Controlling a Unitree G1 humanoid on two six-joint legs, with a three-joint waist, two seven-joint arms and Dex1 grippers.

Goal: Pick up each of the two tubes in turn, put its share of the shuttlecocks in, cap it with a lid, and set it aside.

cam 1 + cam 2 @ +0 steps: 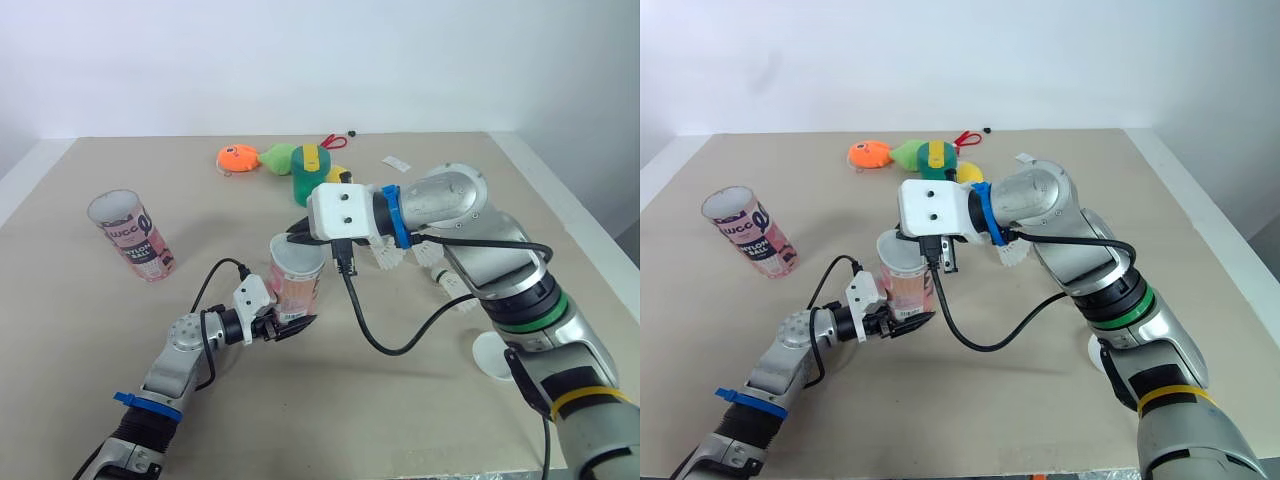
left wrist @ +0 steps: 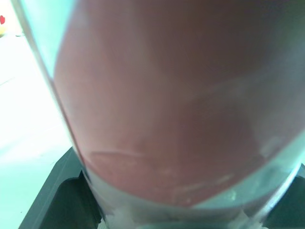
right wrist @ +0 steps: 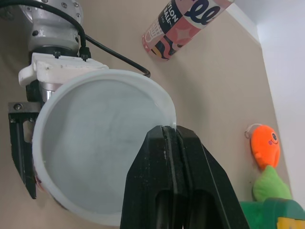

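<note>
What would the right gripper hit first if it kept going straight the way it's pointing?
Most likely the white top rim of the tube the left gripper holds; the right gripper sits at it, contact unclear.

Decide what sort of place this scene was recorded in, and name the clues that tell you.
Probably a robot lab or test bench rather than a home: a plain beige table against a blank white wall, holding staged props such as a shuttlecock tube and a plush toy.

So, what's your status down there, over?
Left gripper shut on tube, upright. Right gripper shut on lid, atop tube. Shuttlecocks loose nearby.
</note>
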